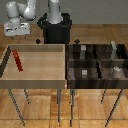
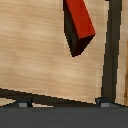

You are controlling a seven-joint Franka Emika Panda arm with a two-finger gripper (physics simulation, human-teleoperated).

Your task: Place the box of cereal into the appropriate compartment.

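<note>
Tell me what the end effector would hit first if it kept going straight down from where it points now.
Probably the light wooden tray floor beside the box of cereal, which sits off-centre in the wrist view; depth is unclear. The end effector hangs above the tray's far corner.

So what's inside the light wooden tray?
Only the box of cereal, a thin red stick lying on the bare floor of the light wooden tray near the exterior view's left. The patch under it is covered.
</note>
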